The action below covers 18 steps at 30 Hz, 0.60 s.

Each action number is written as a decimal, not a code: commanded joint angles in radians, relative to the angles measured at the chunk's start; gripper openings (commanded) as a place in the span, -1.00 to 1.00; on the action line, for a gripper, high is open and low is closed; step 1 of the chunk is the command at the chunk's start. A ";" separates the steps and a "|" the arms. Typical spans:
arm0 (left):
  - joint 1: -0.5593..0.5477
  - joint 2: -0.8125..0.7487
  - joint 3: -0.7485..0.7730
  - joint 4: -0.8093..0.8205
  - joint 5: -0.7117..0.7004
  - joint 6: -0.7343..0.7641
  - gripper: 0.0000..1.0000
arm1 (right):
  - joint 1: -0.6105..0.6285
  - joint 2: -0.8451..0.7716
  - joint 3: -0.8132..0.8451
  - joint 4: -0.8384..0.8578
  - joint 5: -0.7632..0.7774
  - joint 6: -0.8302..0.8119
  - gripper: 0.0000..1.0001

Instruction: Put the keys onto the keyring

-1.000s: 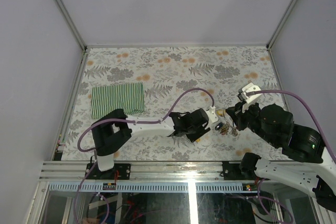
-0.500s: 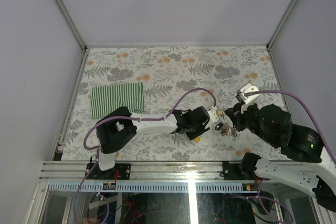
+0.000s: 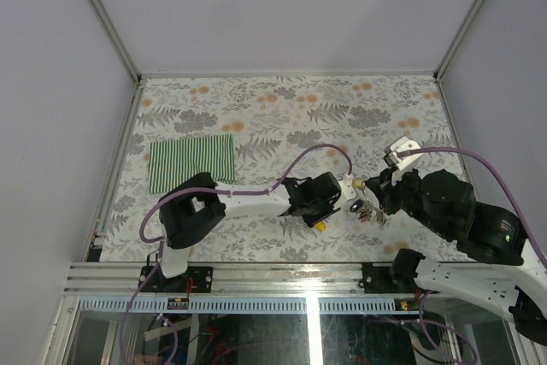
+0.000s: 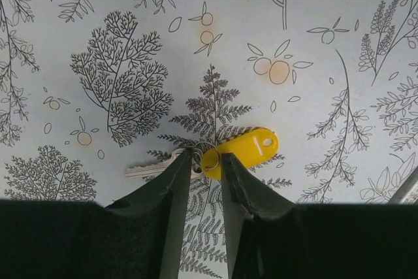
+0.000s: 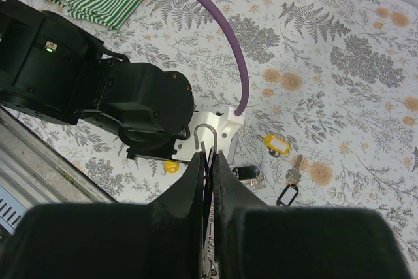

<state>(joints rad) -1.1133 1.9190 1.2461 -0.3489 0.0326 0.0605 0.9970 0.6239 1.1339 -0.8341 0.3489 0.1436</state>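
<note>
My left gripper (image 4: 206,160) is open and low over the table. Its fingertips (image 4: 185,159) stand on either side of a small split ring that joins a silver key (image 4: 151,167) to a yellow tag (image 4: 249,149). In the top view this gripper (image 3: 330,208) is beside the yellow tag (image 3: 320,225). My right gripper (image 5: 208,155) is shut on the keyring (image 5: 206,134), whose thin silver wire loop sticks up between the pads. More keys lie on the table below it: one with a yellow tag (image 5: 275,144), one with a black tag (image 5: 246,173) and one with a black-framed tag (image 5: 287,195).
A folded green-striped cloth (image 3: 191,162) lies at the left of the floral table cover. The left arm's purple cable (image 5: 215,24) arcs over the middle. The loose keys (image 3: 367,209) lie between the two grippers. A metal rail (image 3: 256,275) runs along the near edge.
My left gripper has shifted slightly right and down over the yellow-tagged key, whose tag now shows beside it. The right arm has barely moved.
</note>
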 commanded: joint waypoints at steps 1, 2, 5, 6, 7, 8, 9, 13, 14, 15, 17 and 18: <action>0.008 0.015 0.002 0.001 0.027 0.016 -0.51 | 0.006 0.008 0.010 0.045 -0.007 0.008 -1.00; 0.010 0.019 0.000 0.001 0.030 0.016 -0.55 | 0.007 0.008 0.010 0.044 -0.010 0.008 -1.00; 0.011 0.023 0.000 0.001 0.035 0.015 -0.68 | 0.006 0.012 0.014 0.043 -0.010 0.007 -1.00; 0.010 0.023 0.000 0.001 0.035 0.017 -0.71 | 0.006 0.011 0.012 0.044 -0.010 0.006 -1.00; 0.011 0.022 -0.002 0.001 0.036 0.017 -0.74 | 0.006 0.013 0.012 0.044 -0.009 0.007 -1.00; 0.012 0.019 -0.002 0.001 0.035 0.018 -0.77 | 0.006 0.013 0.012 0.044 -0.009 0.006 -1.00; 0.014 0.016 -0.003 0.002 0.037 0.018 -0.80 | 0.007 0.014 0.012 0.045 -0.010 0.006 -1.00; 0.018 -0.012 -0.012 0.006 0.033 0.018 -0.91 | 0.007 0.019 0.015 0.049 -0.013 0.004 -1.00; 0.018 -0.023 -0.015 0.008 0.030 0.020 -0.94 | 0.007 0.021 0.015 0.051 -0.014 0.003 -1.00; 0.018 -0.035 -0.019 0.012 0.026 0.019 -0.97 | 0.006 0.022 0.016 0.052 -0.015 0.002 -1.00; 0.019 -0.060 -0.030 0.017 0.021 0.019 -1.00 | 0.007 0.025 0.017 0.054 -0.017 0.002 -1.00; 0.021 -0.072 -0.032 0.020 0.018 0.017 -1.00 | 0.006 0.026 0.017 0.057 -0.019 0.002 -1.00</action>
<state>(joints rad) -1.1030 1.9114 1.2343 -0.3508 0.0566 0.0654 0.9970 0.6357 1.1339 -0.8337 0.3458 0.1436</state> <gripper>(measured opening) 0.009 0.037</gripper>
